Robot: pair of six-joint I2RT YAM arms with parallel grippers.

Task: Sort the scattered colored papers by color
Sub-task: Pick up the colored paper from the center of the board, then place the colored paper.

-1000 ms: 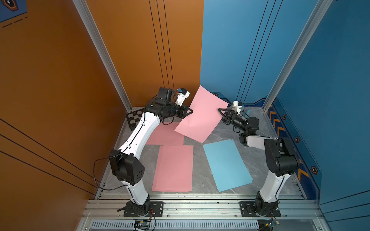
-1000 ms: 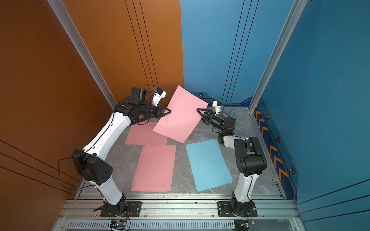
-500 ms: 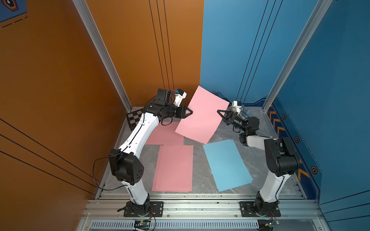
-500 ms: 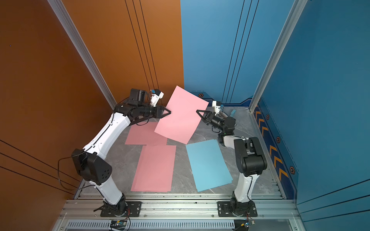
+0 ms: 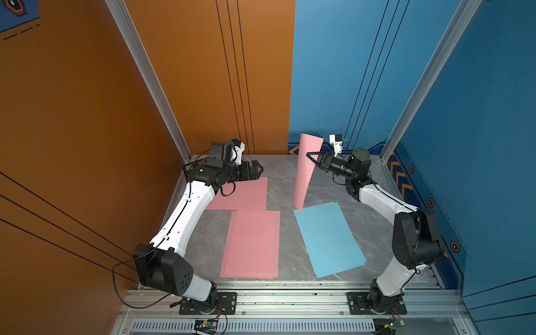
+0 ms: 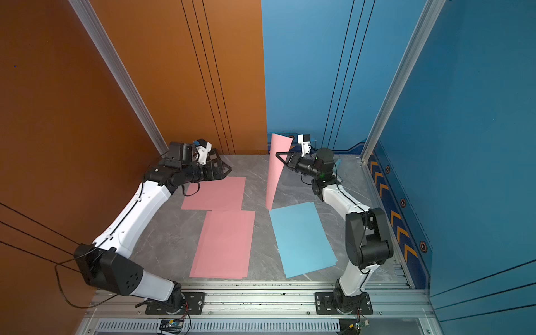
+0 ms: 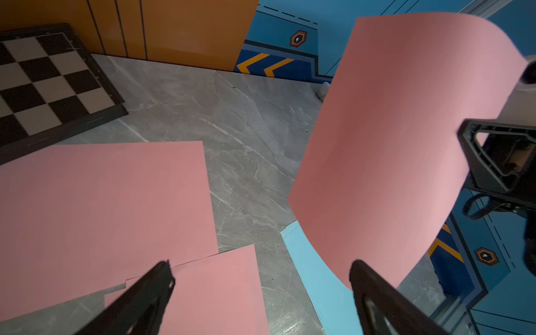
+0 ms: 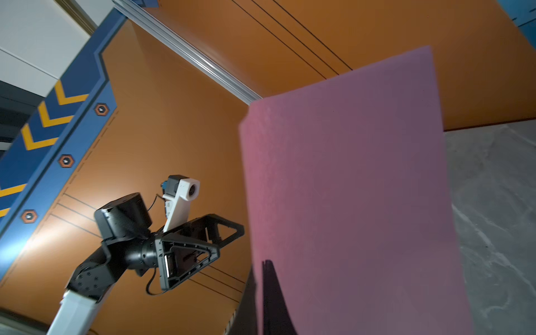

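Observation:
My right gripper point(image 5: 309, 155) point(image 6: 278, 155) is shut on the edge of one pink paper point(image 5: 304, 177) point(image 6: 273, 177), which hangs nearly upright above the table with its low corner over the light-blue paper point(image 5: 327, 237) point(image 6: 301, 237). The right wrist view shows that sheet point(image 8: 348, 203) pinched between the fingers point(image 8: 268, 293). My left gripper point(image 5: 258, 169) point(image 7: 261, 263) stands open and empty, apart from the hanging sheet point(image 7: 391, 145). Other pink papers lie flat and overlap slightly: one at the back point(image 5: 246, 193), a small stack in front point(image 5: 252, 243).
A black-and-grey checkered board point(image 7: 43, 81) leans at the back left corner under my left arm. A small light-blue block point(image 6: 338, 162) sits behind my right arm. Orange and blue walls close in the grey marble table point(image 5: 284, 174).
My left gripper opened, let go of the raised pink paper and drew back to the left. The right gripper shut on it, and the sheet swung down to hang upright.

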